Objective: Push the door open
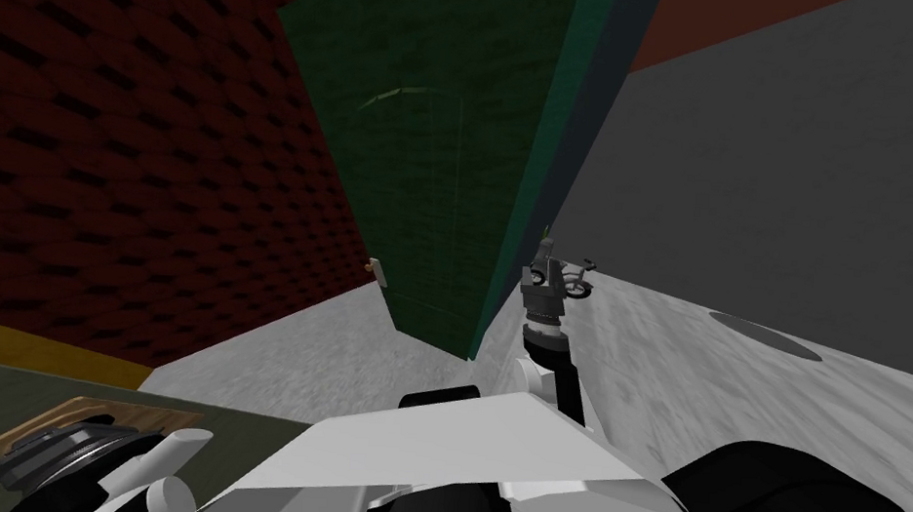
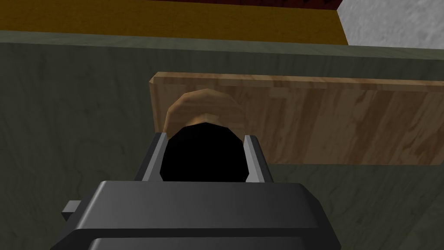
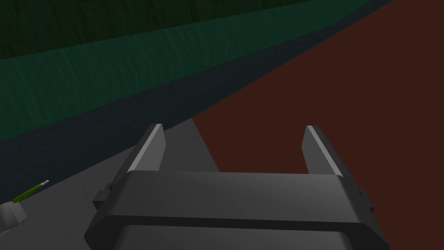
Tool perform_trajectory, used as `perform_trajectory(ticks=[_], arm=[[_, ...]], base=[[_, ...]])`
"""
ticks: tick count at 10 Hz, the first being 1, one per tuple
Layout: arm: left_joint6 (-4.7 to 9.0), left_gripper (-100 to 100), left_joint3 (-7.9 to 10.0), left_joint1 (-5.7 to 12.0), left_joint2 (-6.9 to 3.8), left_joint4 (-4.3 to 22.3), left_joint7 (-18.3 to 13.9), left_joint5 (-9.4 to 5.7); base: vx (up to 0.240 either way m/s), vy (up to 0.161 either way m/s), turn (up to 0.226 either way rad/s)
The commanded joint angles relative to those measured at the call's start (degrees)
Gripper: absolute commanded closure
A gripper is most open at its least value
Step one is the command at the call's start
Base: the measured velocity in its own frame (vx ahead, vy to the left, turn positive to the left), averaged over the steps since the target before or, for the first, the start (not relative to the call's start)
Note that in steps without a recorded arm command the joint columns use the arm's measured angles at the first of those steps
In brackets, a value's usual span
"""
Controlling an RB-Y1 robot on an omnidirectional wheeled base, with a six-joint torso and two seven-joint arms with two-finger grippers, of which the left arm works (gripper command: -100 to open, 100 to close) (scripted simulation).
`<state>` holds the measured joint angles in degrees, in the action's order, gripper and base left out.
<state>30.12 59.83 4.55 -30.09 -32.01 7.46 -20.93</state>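
Note:
The dark green door point(image 1: 420, 168) stands swung partly away from me, its lighter teal edge point(image 1: 537, 174) turned toward the grey wall. A small pale handle point(image 1: 376, 268) sits low on its left side. My right gripper point(image 1: 546, 251) is raised close to the teal edge, near the door's lower end. In the right wrist view this gripper point(image 3: 236, 143) is open with nothing between its fingers, and the teal door edge point(image 3: 108, 74) runs past just beyond them. My left gripper point(image 2: 207, 149) is down at my left, shut on a round tan and black object point(image 2: 204, 104).
A dark red patterned wall point(image 1: 108, 152) runs left of the door and a grey wall point(image 1: 791, 168) to its right. A small bicycle point(image 1: 572, 279) stands past the door's edge. A dark oval point(image 1: 763, 335) lies on the pale floor. An olive table point(image 2: 65, 108) carries a wooden board point(image 2: 347, 121).

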Motion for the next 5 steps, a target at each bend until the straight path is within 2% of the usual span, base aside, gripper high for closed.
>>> perform_trajectory(ticks=[1,2,3,5], arm=[[0.33,100,1.94,-0.52,-0.21,0.87,0.74,-0.05],[0.44,100,2.78,-0.52,-0.26,0.98,1.12,-0.02],[0.44,100,2.78,-0.52,-0.26,0.98,1.12,-0.02],[0.65,100,4.47,-0.52,-0.35,1.19,1.87,0.06]], base=[[-0.005,0.045,-0.063],[-0.002,0.078,-0.065],[-0.001,0.064,-0.024],[0.002,0.070,-0.039]])
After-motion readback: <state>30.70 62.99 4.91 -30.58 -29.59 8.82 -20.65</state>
